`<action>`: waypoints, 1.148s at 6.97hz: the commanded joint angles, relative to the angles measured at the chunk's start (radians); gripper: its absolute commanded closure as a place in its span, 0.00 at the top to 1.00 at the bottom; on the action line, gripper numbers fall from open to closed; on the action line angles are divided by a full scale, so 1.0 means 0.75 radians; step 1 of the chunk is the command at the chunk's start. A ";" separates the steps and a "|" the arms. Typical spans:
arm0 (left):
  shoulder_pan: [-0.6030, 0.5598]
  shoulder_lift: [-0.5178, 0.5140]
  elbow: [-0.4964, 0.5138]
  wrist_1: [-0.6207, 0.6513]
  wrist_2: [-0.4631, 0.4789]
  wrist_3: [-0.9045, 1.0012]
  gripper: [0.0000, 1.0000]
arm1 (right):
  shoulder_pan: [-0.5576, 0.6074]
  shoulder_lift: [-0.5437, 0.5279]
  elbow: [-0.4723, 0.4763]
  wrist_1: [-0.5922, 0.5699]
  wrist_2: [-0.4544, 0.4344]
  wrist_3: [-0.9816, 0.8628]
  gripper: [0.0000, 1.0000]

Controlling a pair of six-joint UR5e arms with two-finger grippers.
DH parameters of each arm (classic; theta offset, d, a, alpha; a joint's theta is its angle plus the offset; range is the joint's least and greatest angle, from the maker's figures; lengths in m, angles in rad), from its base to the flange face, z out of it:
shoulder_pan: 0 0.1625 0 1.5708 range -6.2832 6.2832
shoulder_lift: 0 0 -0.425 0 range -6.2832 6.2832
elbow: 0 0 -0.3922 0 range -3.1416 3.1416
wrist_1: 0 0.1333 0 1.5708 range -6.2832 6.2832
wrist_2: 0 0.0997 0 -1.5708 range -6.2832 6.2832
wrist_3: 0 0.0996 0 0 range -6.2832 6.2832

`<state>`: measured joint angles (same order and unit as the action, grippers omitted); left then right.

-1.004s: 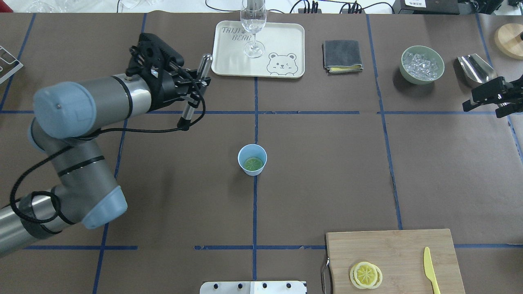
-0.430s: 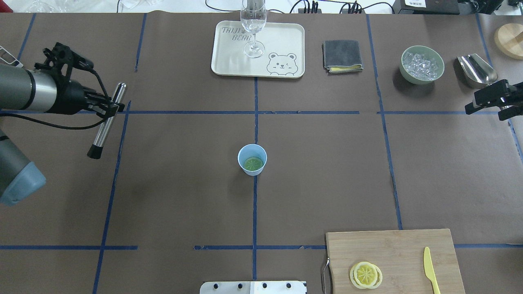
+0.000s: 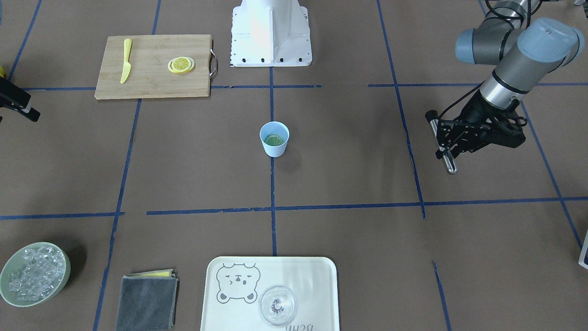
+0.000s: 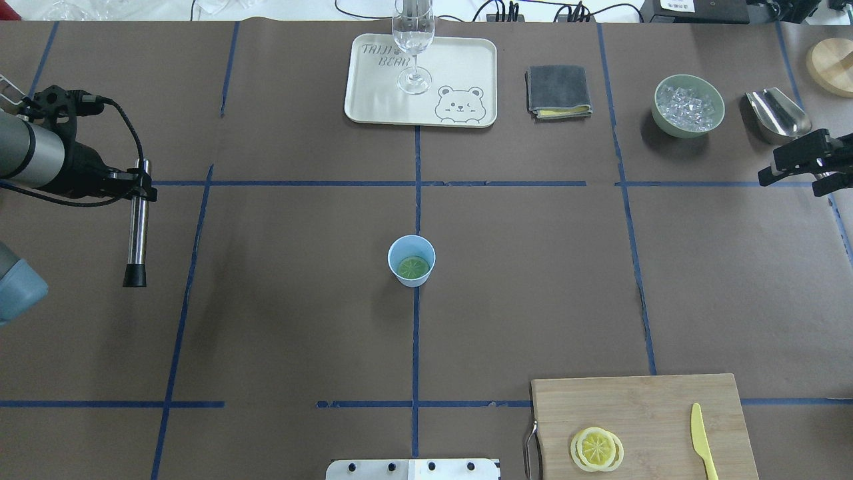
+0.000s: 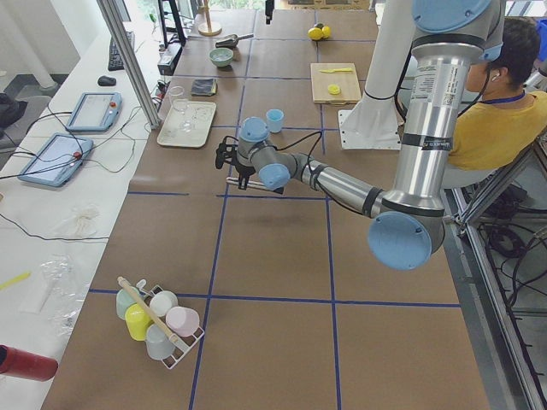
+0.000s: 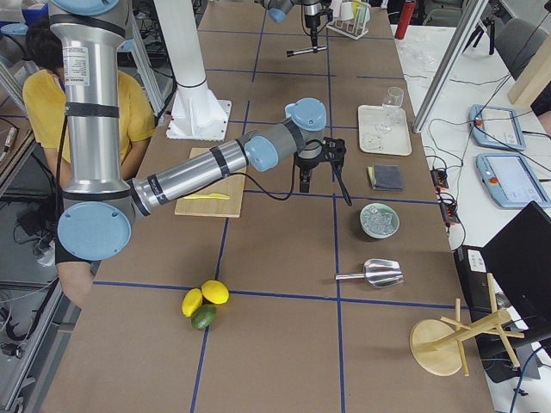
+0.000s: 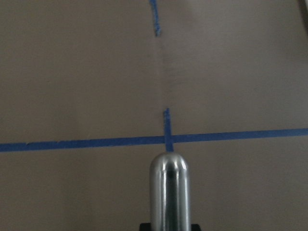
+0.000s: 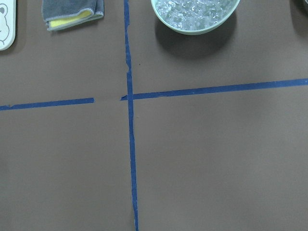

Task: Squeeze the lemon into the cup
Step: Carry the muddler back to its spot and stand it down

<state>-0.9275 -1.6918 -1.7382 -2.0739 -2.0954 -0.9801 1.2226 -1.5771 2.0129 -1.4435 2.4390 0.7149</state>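
Observation:
The light-blue cup (image 4: 412, 261) (image 3: 274, 138) stands upright at the table's centre. A lemon slice (image 4: 413, 268) (image 3: 274, 139) lies flat on its bottom and looks greenish. More lemon slices (image 4: 597, 449) (image 3: 181, 64) lie stacked on the wooden cutting board (image 4: 666, 407). My left gripper (image 4: 140, 191) (image 3: 443, 140) is far left of the cup, shut on a metal rod (image 4: 136, 227) (image 7: 168, 192) with a black tip. At the right edge my right gripper (image 4: 793, 163) is open and holds nothing.
At the back stand a cream tray (image 4: 460, 73) with a clear glass (image 4: 413, 40), a grey cloth (image 4: 558, 91), a green bowl of ice (image 4: 688, 105) and a metal scoop (image 4: 776, 113). A yellow knife (image 4: 700, 440) lies on the board.
My left arm has swung from beside the tray to the table's left edge, carrying the rod, which now points toward the near side. The right gripper has barely moved.

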 commanded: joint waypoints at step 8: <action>0.044 0.024 0.184 0.102 0.020 0.290 0.00 | -0.002 0.002 0.016 0.002 0.000 0.006 1.00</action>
<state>-0.8958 -1.6715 -1.6050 -2.0204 -2.0786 -0.7646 1.2211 -1.5752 2.0243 -1.4431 2.4390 0.7189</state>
